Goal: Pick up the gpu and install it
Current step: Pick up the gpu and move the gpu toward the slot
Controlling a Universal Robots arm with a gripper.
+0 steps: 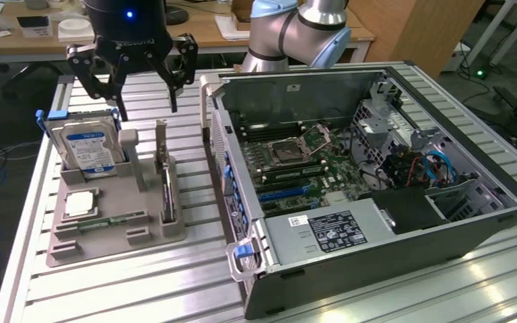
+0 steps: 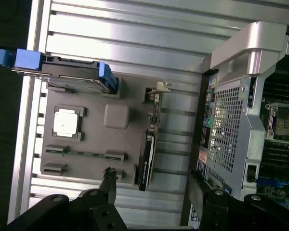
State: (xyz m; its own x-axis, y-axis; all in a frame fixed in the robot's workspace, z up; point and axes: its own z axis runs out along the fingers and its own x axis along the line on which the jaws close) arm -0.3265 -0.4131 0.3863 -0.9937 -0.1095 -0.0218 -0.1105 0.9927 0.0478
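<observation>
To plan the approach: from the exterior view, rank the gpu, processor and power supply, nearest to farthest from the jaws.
1. gpu, upright, just below the jaws.
2. processor, flat, toward the exterior view's left.
3. power supply, far at the exterior view's right.

Hard drive upright in holder; likely CPU flat; case beside.

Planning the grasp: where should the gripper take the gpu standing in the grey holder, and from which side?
Probably from above, jaws across the top edge: the gpu stands on edge in the grey holder, its two flat faces free, its lower edge sunk in the slot.
</observation>
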